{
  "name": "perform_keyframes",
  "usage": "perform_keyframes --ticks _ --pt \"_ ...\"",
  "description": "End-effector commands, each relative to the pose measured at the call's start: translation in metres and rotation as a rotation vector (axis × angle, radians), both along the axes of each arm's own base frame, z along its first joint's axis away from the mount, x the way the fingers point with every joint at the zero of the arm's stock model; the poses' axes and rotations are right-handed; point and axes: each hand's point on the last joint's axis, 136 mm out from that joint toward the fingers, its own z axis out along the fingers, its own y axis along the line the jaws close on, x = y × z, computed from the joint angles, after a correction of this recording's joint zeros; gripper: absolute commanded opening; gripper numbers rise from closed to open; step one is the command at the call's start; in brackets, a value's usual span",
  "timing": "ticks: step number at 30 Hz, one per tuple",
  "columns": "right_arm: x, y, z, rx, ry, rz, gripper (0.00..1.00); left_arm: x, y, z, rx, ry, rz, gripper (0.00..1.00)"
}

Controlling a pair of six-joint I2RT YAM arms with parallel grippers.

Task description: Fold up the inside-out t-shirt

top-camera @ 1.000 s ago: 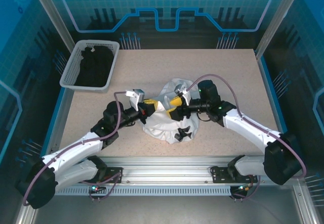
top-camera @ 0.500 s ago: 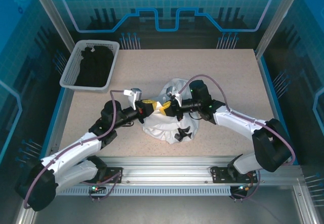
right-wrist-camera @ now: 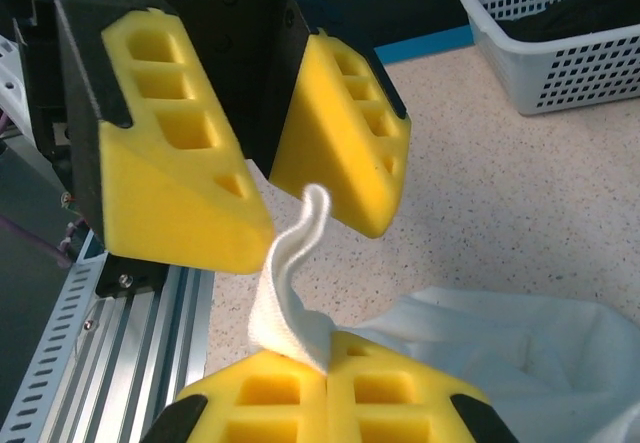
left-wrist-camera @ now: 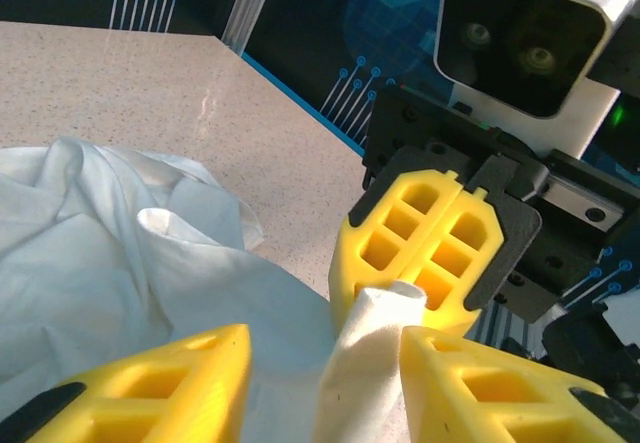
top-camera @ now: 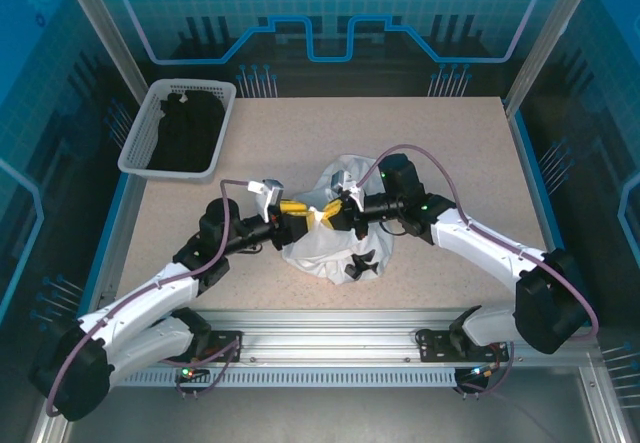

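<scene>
The speckled table [top-camera: 470, 163] carries the inside-out t-shirt [top-camera: 330, 253] as a crumpled white heap around its middle, nearer the near edge than the far one. A small black print [top-camera: 362, 263] shows on the heap's near side. A white basket [top-camera: 135, 148] holding a black garment [top-camera: 185, 133] stands in the far left corner, well apart from the work.

Both arms meet over the far part of the heap. The right gripper [top-camera: 338, 213] has its yellow fingers pressed together on a narrow strip of cloth [right-wrist-camera: 290, 263] pulled up from the shirt. The left gripper [top-camera: 296, 209] faces it with its jaws parted. The strip's free end stands in the gap between them, and the left gripper holds nothing.

This looks like a change of hold while the shirt is being opened out. To do it well, the right gripper should keep its pinch firm and steady. The left should back straight off so that neither pad drags the strip. It should then take the same edge further along, away from the right's pinch. With two separated holds, a slow, even pull apart should spread the cloth instead of bunching it.
</scene>
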Motion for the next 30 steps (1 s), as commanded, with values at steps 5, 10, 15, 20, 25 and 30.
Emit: perform_keyframes --ticks 5,10,15,20,25,30 --pt "-0.004 0.001 0.012 -0.001 -0.025 0.016 0.0 -0.011 -0.008 0.009 -0.015 -0.023 -0.095 0.51" --pt "-0.004 0.001 0.014 -0.001 -0.021 0.017 0.0 -0.012 -0.016 0.005 -0.018 0.005 -0.14 0.52" --pt "-0.005 0.001 0.013 -0.006 -0.019 0.016 0.0 -0.009 -0.021 0.007 -0.027 0.013 -0.156 0.42" --pt "-0.004 -0.001 0.006 -0.024 -0.012 0.004 0.0 -0.007 -0.02 0.011 -0.034 -0.004 -0.145 0.2" --pt "-0.002 -0.002 0.003 -0.038 -0.006 -0.007 0.0 -0.007 -0.018 0.014 -0.037 -0.013 -0.138 0.25" --pt "-0.002 -0.001 0.004 -0.035 0.0 -0.008 0.0 -0.008 -0.019 0.014 -0.035 -0.013 -0.143 0.13"
